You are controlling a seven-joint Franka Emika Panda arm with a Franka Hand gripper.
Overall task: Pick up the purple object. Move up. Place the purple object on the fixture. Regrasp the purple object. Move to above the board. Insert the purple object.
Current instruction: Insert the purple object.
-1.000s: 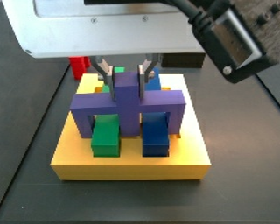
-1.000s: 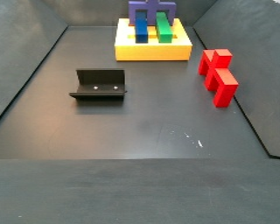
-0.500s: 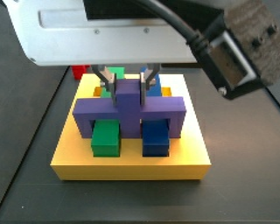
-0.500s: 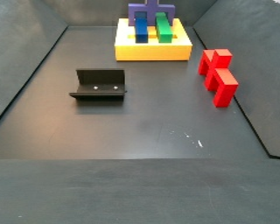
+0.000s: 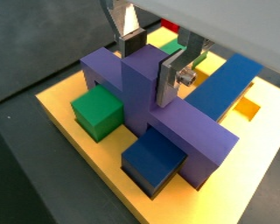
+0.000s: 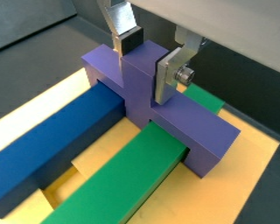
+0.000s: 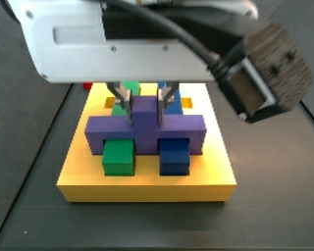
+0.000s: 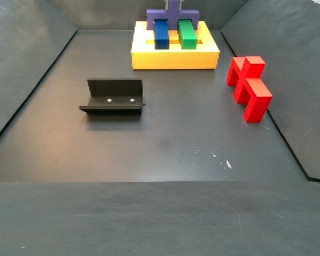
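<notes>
The purple object (image 5: 140, 105) (image 6: 133, 80) sits low across the long green bar (image 6: 122, 182) and the long blue bar (image 6: 46, 147) on the yellow board (image 7: 146, 186) (image 8: 174, 60). Its legs straddle both bars in a side view, where the purple object (image 7: 144, 124) lies close over the slab. My gripper (image 5: 152, 63) (image 6: 149, 61) (image 7: 146, 96) stands directly over it, shut on the raised centre knob, one silver finger on each side. The fixture (image 8: 113, 97) stands bare on the floor, well away from the board.
A red blocky piece (image 8: 250, 85) lies on the dark floor to the side of the board. Grey walls enclose the floor. The arm's white body hangs over the board's back half in a side view.
The gripper has come straight down with the purple object, which now sits lower over the green and blue bars. Nothing else has moved.
</notes>
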